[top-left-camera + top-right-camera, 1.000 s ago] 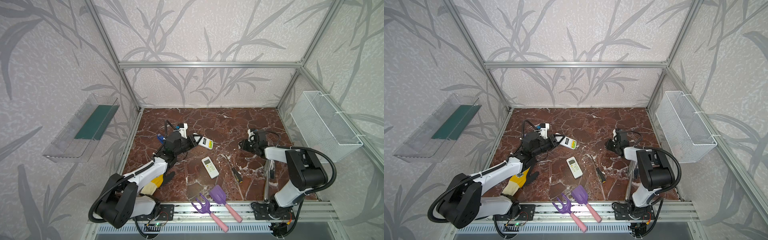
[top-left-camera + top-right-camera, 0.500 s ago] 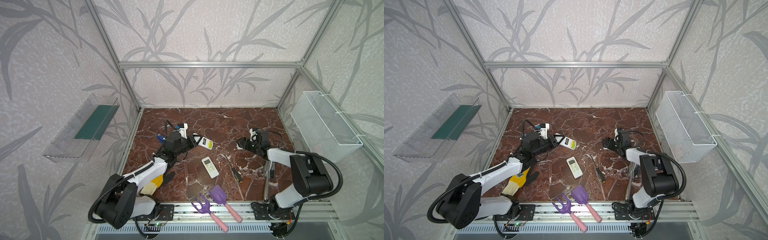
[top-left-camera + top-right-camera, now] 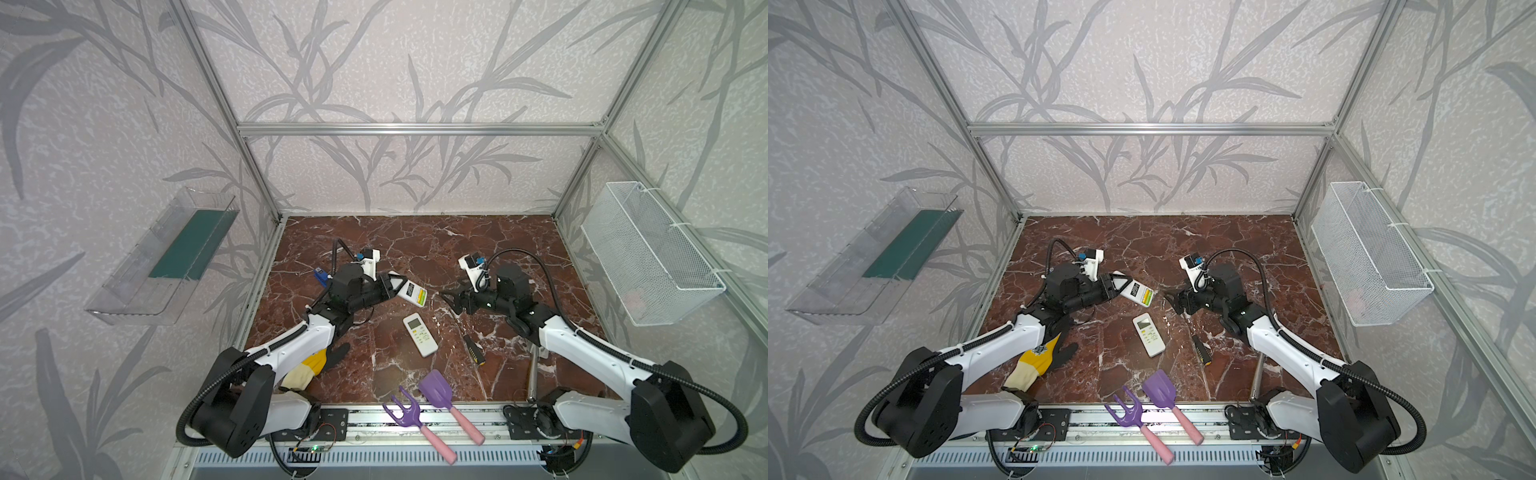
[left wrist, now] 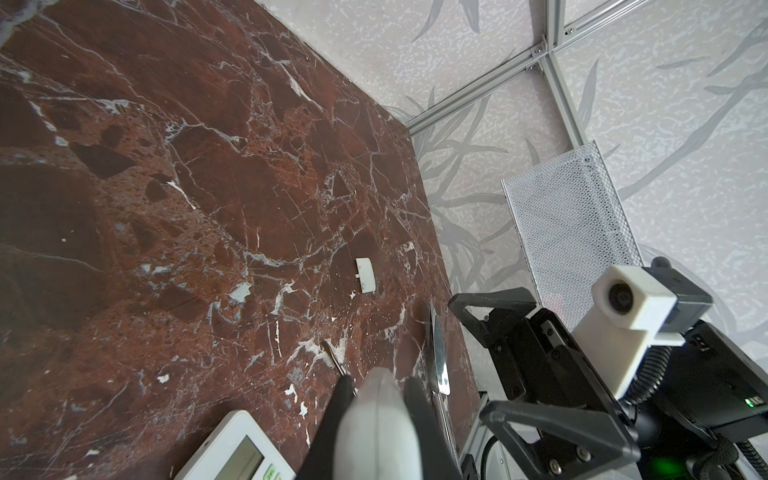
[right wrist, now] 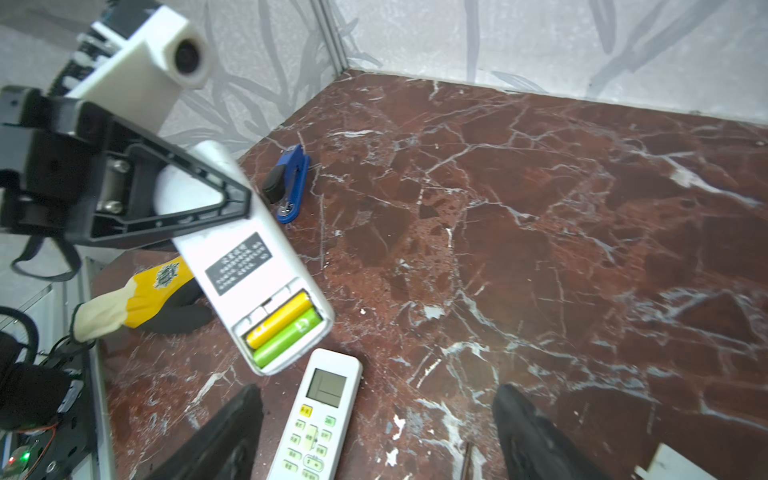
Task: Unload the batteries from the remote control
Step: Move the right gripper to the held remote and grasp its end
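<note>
The fingers [image 5: 195, 208] of the left gripper [image 3: 394, 286] are closed narrowly on one end of the white remote [image 5: 249, 257]. One finger is seen lying across its back face, and the remote is held tilted. Its battery compartment is uncovered at the free end. Two batteries [image 5: 284, 328] are seated in it side by side, one yellowish, one lime green. The green is also made out in both top views. The free end is pointed toward three o'clock, at the right gripper [image 3: 451, 301].

The fingers [image 5: 232, 432] of the right gripper are spread wide and nothing is held between them. They are poised high over the marble table [image 3: 415, 241], just beside the held remote but apart from it.

A second remote [image 3: 420, 334] is laid face up on the table at about five o'clock from the held one. A small white lid [image 4: 365, 276] is seen flat on the marble in the left wrist view. A screwdriver [image 3: 473, 349] with a yellow and black handle is placed at about three o'clock from the second remote. A blue stapler [image 5: 289, 187] is found at nine o'clock from the left gripper, and a yellow and black glove [image 3: 1042, 361] at about seven o'clock, partly under the left arm.
</note>
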Robot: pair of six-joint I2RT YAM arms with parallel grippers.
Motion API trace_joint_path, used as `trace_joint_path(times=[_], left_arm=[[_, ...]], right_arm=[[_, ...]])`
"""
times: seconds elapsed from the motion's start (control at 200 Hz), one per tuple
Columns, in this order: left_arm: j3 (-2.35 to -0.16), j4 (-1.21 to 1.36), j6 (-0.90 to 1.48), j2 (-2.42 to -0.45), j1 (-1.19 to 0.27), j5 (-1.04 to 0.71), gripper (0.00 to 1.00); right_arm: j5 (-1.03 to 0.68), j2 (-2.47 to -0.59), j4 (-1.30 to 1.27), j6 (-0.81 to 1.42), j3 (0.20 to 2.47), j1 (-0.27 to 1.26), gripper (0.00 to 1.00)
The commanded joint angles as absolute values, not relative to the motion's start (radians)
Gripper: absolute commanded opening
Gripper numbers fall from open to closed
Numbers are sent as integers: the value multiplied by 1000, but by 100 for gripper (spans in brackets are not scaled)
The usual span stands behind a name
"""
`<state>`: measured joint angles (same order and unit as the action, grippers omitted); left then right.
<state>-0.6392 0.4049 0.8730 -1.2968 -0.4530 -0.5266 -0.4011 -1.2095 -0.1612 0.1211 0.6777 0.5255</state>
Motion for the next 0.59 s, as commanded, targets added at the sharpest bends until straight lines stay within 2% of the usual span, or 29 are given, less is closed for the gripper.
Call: trace_joint_path(times=[0.0, 0.265, 0.59], left_arm=[[-691, 348, 802, -1276, -451, -581, 0], [-703, 335, 791, -1254, -452, -629, 0], [-701, 361, 776, -1237, -455, -704, 0]], right_arm=[[-408, -1199, -139, 77, 718, 604, 86], [-237, -1246, -124, -78, 782, 763, 89], [-231, -1355, -95, -146, 885, 770, 89]])
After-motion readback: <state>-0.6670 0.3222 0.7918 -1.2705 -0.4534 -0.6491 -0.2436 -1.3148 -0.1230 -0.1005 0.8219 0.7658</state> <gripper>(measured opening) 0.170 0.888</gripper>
